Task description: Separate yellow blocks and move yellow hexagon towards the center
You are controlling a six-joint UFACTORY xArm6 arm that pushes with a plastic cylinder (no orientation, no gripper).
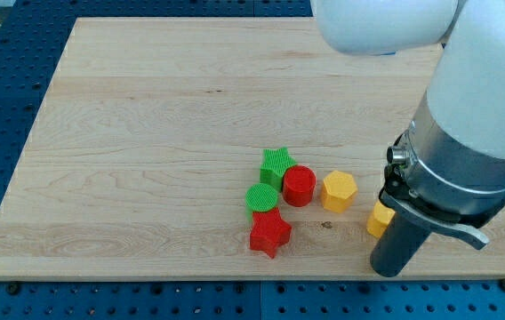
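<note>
The yellow hexagon (339, 191) lies right of the board's middle, just right of the red cylinder (299, 186). A second yellow block (379, 219) sits to the hexagon's lower right, with a small gap between them. It is partly hidden by my arm, so I cannot make out its shape. My tip (388, 270) is down near the board's bottom edge, just below this second yellow block and to the lower right of the hexagon.
A green star (276, 162), a green cylinder (262, 197) and a red star (269, 235) cluster with the red cylinder left of the hexagon. The wooden board (146, 133) rests on a blue perforated table. My arm's white body covers the board's right side.
</note>
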